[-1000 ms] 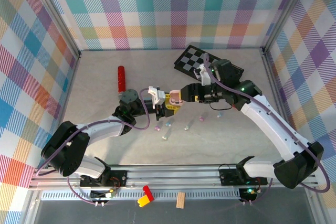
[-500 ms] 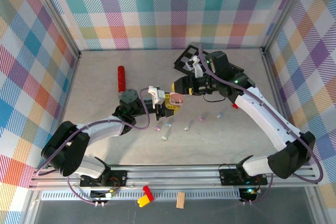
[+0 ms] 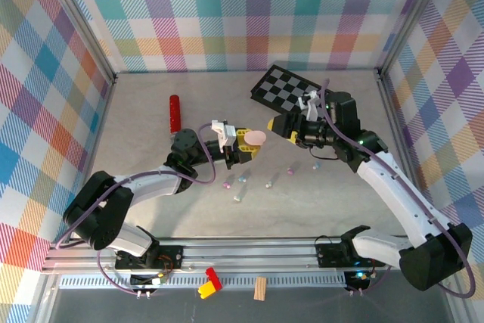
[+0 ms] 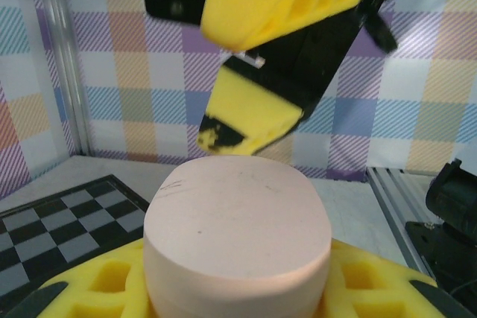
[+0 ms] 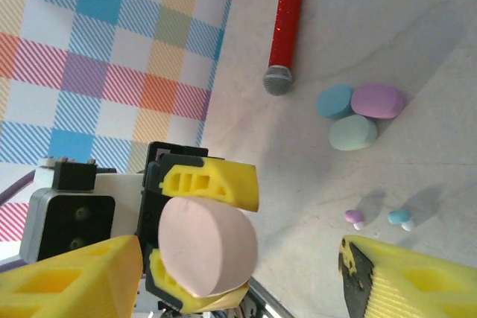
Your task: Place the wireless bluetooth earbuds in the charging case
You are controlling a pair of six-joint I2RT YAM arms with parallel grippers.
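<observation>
progress: early by my read. The pink pair is in its case, the one case in hand looks closed, and the blue, purple and mint pairs are left to do.
near rail: red and yellow bricks (image 3: 212,279) and a wood block (image 3: 260,288), not part of the job.
earbuds (image 3: 243,180): about six that I can count, loose on the table (image 3: 144,149) in a scatter between the two arms and well below the held case. Tiny pastel pieces in pale blue, mint and purple, with rounded heads and short stems, lying on their sides (too small to tell which way each one faces).
left gripper (image 3: 248,144): clenched on the pink case (image 3: 256,138), holding it up off the table above the bud scatter.
pink case look: smooth matte pebble with an oval face and faint scuffs. A thin seam runs low round the body, and the lid looks down.
right gripper (image 3: 281,126): jaws spread and empty, tips close to the pink case and facing it. Contact cannot be told.
spare cases (image 5: 353,132): blue, purple and mint pebbles, huddled together on the table.
microphone (image 5: 287,16): red glitter body, lying flat with its grey head near the spare cases.
checkered board (image 3: 291,88): flat at the far side of the table.
</observation>
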